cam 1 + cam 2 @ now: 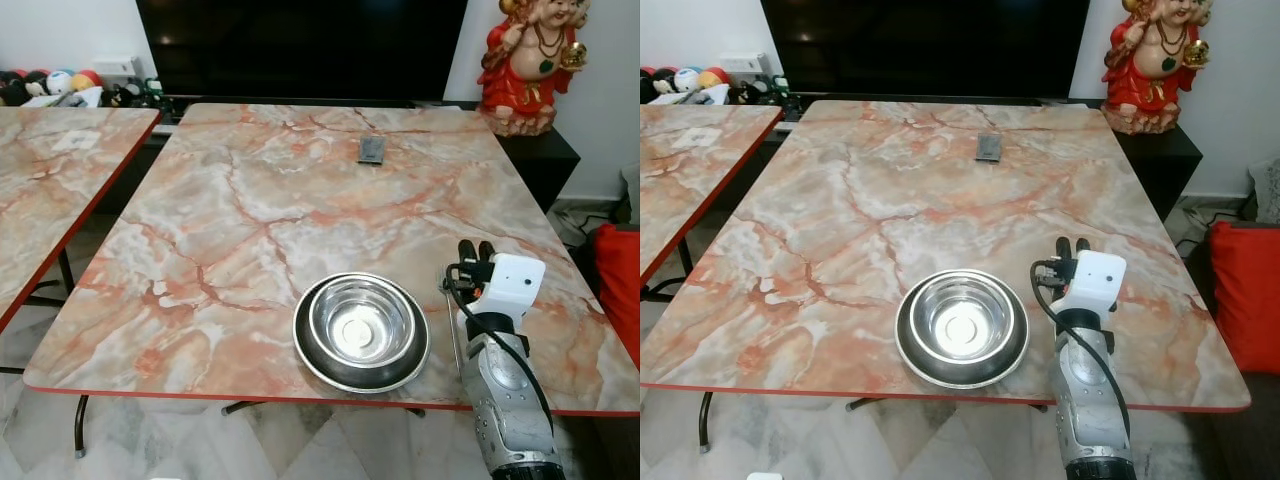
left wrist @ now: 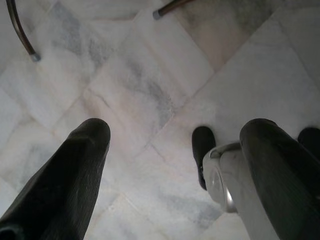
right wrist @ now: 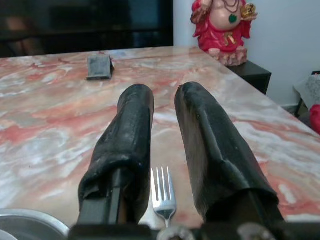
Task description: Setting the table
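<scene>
A shiny steel bowl (image 1: 360, 325) sits inside a dark-rimmed steel plate (image 1: 304, 347) near the front edge of the marble table (image 1: 250, 200). Just right of them, my right gripper (image 1: 477, 250) hovers low over the tabletop, its black fingers (image 3: 134, 130) open by a narrow gap. A silver fork (image 3: 161, 192) lies on the table under that gap, tines pointing to the far side; its thin handle (image 1: 453, 335) runs beside the wrist. My left gripper (image 2: 175, 135) hangs open over the white floor tiles with nothing in it.
A small grey wedge-shaped object (image 1: 371, 150) lies at the far middle of the table. A red figurine (image 1: 530, 60) stands on a black cabinet at the back right. A second marble table (image 1: 50, 170) is at the left, a red cushion (image 1: 620, 280) at the right.
</scene>
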{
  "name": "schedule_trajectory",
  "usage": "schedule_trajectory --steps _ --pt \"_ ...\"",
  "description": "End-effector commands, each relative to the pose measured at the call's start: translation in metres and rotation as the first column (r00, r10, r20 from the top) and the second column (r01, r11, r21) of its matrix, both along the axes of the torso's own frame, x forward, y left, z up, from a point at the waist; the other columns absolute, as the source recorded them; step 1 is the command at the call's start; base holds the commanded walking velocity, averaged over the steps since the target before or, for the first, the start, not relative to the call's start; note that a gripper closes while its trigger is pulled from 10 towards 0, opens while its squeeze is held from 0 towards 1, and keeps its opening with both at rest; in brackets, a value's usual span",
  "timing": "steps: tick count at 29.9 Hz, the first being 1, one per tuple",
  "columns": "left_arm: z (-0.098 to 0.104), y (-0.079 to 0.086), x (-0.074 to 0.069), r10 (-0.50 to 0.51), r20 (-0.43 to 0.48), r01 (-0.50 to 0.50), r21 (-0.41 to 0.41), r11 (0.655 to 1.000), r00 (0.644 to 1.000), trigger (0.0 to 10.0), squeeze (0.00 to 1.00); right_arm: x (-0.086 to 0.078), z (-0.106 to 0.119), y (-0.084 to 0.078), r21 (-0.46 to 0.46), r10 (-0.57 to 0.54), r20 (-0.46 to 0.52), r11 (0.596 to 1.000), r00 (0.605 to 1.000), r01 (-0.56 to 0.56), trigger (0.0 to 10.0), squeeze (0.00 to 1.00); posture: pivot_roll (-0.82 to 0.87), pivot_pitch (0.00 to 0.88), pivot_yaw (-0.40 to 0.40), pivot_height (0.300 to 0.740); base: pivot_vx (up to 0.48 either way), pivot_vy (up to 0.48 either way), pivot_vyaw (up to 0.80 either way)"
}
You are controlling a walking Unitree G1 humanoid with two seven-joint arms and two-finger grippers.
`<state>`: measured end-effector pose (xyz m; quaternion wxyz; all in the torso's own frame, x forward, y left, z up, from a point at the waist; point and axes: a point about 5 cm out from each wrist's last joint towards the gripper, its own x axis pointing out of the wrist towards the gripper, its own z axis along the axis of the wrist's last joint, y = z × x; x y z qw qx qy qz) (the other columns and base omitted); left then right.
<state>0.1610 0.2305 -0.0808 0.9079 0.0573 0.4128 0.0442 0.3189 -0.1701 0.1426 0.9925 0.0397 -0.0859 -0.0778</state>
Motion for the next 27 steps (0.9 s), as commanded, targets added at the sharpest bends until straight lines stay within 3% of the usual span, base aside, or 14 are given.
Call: schedule_trajectory --steps 1,7,8,15,27 --pt "-0.003 0.001 -0.006 0.017 -0.032 -0.017 0.005 1.0 0.999 10.0 0.0 -0.001 0.007 -0.002 0.002 -0.005 0.034 1.0 0.999 0.005 10.0 0.0 -0.01 0.0 0.007 0.74 0.0 0.368 0.0" --pt "-0.005 0.003 -0.012 0.018 -0.046 -0.017 0.007 1.0 0.999 10.0 0.0 -0.003 0.013 0.002 -0.037 0.026 0.083 0.999 0.996 -0.023 10.0 0.0 0.01 0.0 0.006 0.74 0.0 0.379 0.0" --pt "-0.007 0.008 -0.021 0.025 -0.068 -0.024 0.012 1.0 0.997 10.0 0.0 -0.004 0.013 0.001 -0.054 0.024 0.086 0.998 0.996 -0.019 10.0 0.0 0.01 0.0 0.005 0.74 0.0 0.379 0.0" --pt "-0.011 0.018 -0.043 0.05 -0.106 -0.049 0.018 0.999 0.993 10.0 0.0 -0.004 0.012 0.007 -0.046 0.05 0.088 0.998 0.995 -0.046 10.0 0.0 0.03 0.006 -0.008 0.74 0.0 0.381 0.0" --pt "-0.013 0.006 -0.04 0.06 -0.091 -0.06 0.005 0.998 0.994 10.0 0.0 -0.005 0.016 0.008 -0.041 0.061 0.1 0.997 0.993 -0.058 10.0 0.0 0.04 0.051 -0.017 0.74 0.0 0.38 0.0"
